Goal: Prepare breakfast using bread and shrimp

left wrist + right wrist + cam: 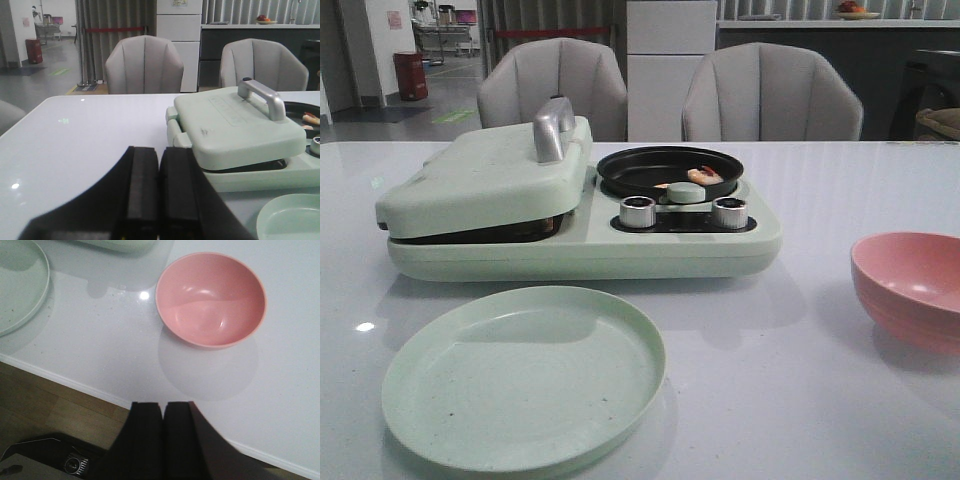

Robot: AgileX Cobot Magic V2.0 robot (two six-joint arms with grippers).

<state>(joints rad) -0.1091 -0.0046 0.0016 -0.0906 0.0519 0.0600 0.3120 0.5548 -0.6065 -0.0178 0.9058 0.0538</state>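
Both grippers are closed on nothing: the left gripper [159,192] is well above the table beside the breakfast maker [575,235], the right gripper [163,440] back over the table edge, short of the pink bowl [211,297]. On the breakfast maker, the shrimp [704,175] already lies in the black pan [670,171]; the lid [485,180] is down on the grill half. The green plate [524,376] in front of it is bare, so plating looks left. No bread shows; whether it sits under the lid cannot be told.
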